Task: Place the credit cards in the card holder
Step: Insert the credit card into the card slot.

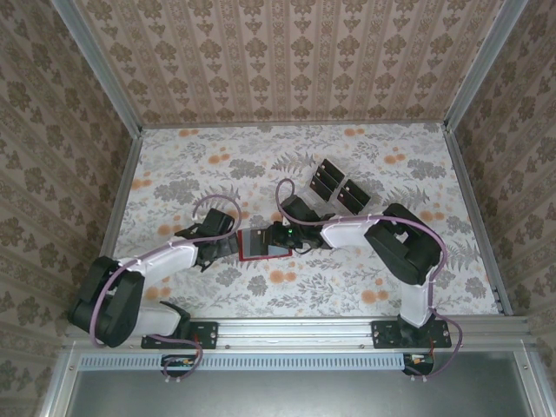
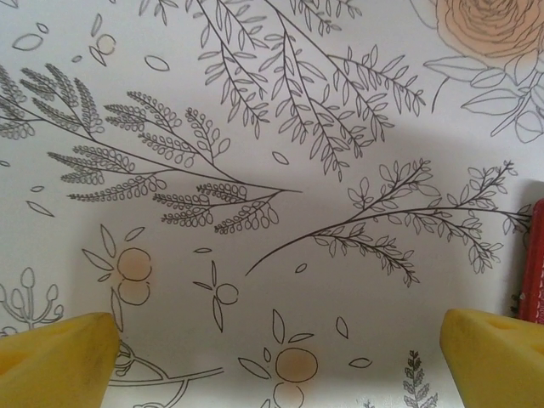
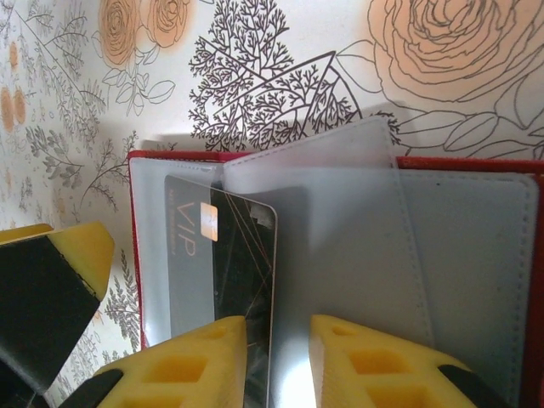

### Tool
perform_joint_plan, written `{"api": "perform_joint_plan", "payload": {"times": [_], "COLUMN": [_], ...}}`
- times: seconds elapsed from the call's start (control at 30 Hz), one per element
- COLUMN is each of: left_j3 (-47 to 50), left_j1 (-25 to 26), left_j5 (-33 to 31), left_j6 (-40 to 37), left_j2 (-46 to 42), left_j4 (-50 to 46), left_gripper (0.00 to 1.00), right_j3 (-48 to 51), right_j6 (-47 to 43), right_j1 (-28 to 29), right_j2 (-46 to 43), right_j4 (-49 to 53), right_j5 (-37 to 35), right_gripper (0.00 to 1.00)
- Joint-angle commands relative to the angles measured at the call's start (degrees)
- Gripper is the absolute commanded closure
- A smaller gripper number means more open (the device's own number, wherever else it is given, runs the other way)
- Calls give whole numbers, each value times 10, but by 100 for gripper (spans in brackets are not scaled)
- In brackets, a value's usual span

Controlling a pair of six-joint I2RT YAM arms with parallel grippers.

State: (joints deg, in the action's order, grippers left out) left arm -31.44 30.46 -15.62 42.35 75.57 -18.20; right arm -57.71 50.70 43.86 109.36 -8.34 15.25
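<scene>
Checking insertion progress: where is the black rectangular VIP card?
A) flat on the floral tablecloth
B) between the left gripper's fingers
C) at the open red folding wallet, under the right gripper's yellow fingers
C: the black VIP card lies flat under the fingers of the right gripper, against the pale pockets of the open red wallet.

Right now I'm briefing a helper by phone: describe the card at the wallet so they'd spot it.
Mid-table lies the open red wallet, the right hand over it. The card there is black with VIP lettering, partly under a clear sleeve, unlike the other black cards farther back.
</scene>
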Motion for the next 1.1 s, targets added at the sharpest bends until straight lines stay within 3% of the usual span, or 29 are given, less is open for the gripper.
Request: {"api": "perform_joint_plan", "payload": {"times": [0.0, 0.43, 1.07], "left_j3": [-12, -17, -13], "left_j1": [5, 16, 29], "left_j5": [7, 16, 13], "left_j6": [-13, -15, -10], "left_j2": [12, 50, 53], "left_j4": [9, 24, 28], "left_gripper": [0, 0, 0], "right_j3": [-16, -34, -82], "right_j6": [-10, -9, -9], "right_j1": [-1, 0, 22], "right_j2": [18, 27, 51], "right_j4": [24, 23, 41], "right_j5": [1, 20, 31], "right_gripper": [77, 91, 93]}}
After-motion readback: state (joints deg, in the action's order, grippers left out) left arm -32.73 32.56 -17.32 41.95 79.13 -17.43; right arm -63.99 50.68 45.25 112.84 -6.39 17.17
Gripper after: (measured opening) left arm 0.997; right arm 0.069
